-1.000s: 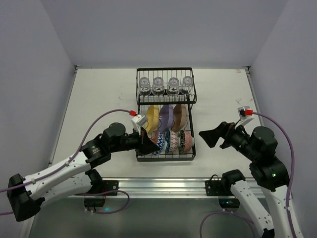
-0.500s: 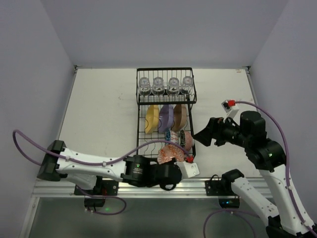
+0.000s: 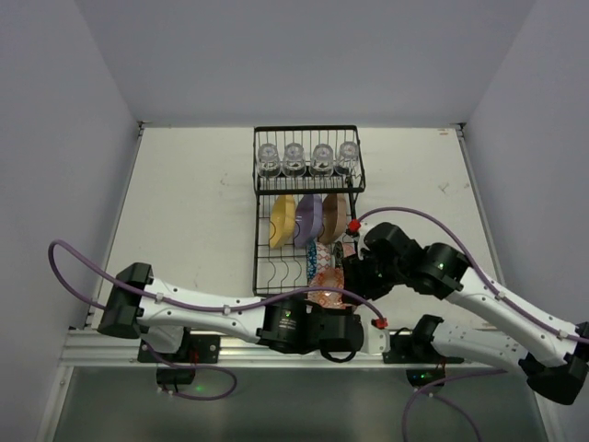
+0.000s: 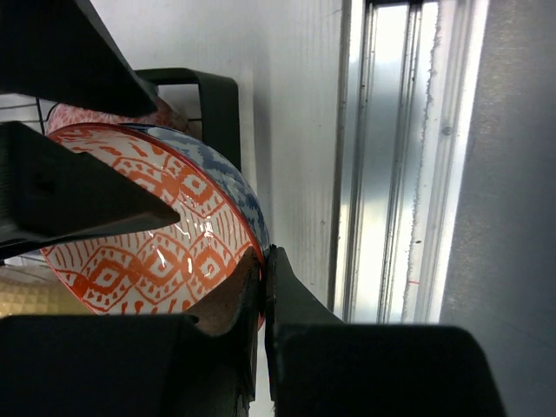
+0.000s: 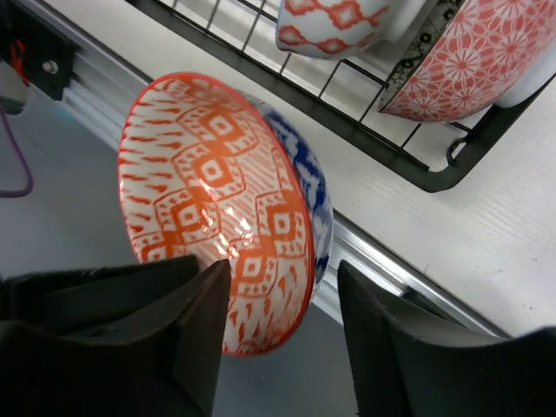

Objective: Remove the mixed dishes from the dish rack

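Observation:
A bowl (image 3: 327, 280), orange-patterned inside and blue outside, hangs tilted over the front edge of the black dish rack (image 3: 261, 241). My left gripper (image 4: 263, 257) is shut on its rim. My right gripper (image 5: 283, 326) is open; the bowl's (image 5: 217, 200) opposite rim sits between its fingers with gaps on both sides. In the top view the right gripper (image 3: 355, 273) reaches in from the right. Clear cups (image 3: 307, 157) stand on the upper shelf. Yellow (image 3: 282, 222), purple (image 3: 307, 219) and tan (image 3: 333, 216) plates stand on edge.
Two more patterned bowls (image 5: 469, 61) (image 5: 334, 22) lean in the rack's front corner (image 5: 439, 178). The metal rail (image 4: 391, 174) at the table's near edge runs just below the held bowl. Both arms cross close together in front of the rack.
The left arm has drawn the bowl out of the rack toward the front edge. The right arm has swung in from the right, and its jaws have narrowed around the rim.

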`<move>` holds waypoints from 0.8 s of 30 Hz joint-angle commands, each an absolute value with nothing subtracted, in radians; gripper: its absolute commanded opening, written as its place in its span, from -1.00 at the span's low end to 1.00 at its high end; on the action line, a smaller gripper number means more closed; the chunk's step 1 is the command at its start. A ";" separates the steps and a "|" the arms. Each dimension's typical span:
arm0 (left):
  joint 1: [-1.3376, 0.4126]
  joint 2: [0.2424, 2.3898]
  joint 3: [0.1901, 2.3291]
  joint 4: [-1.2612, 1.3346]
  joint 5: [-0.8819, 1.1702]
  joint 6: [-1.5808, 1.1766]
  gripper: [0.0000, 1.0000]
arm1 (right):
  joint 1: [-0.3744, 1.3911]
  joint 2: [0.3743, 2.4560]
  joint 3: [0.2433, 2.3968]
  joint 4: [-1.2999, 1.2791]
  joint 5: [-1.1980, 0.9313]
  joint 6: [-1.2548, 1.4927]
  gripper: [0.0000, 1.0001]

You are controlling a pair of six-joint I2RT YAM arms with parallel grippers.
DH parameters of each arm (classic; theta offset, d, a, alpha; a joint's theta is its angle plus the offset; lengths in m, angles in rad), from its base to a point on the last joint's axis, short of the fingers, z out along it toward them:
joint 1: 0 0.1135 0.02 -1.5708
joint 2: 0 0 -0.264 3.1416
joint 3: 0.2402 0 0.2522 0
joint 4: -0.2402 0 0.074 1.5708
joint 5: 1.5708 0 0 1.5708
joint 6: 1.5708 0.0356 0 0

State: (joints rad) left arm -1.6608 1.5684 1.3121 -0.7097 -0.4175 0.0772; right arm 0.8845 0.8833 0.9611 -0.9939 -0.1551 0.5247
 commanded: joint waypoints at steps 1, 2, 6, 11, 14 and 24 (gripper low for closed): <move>-1.661 1.528 1.368 -0.713 -0.358 0.146 -1.00 | 0.925 0.905 0.956 -0.968 -0.060 0.572 0.06; -1.661 1.528 1.368 -0.713 -0.357 0.146 -1.00 | 0.930 0.917 0.960 -0.966 -0.051 0.575 -0.07; -1.660 1.535 1.364 -0.729 -0.374 0.141 -1.00 | 0.936 0.939 0.974 -0.968 -0.002 0.581 -0.61; -1.652 1.531 1.339 -0.732 -0.406 0.118 -1.00 | 0.936 0.946 0.982 -0.979 0.061 0.592 -1.00; -1.632 1.508 1.310 -0.703 -0.459 0.095 -0.09 | 0.934 0.931 0.977 -0.973 0.093 0.604 -1.00; -1.517 1.276 1.187 -0.583 -0.598 -0.015 1.00 | 0.579 0.821 0.893 -0.957 0.028 0.555 -1.00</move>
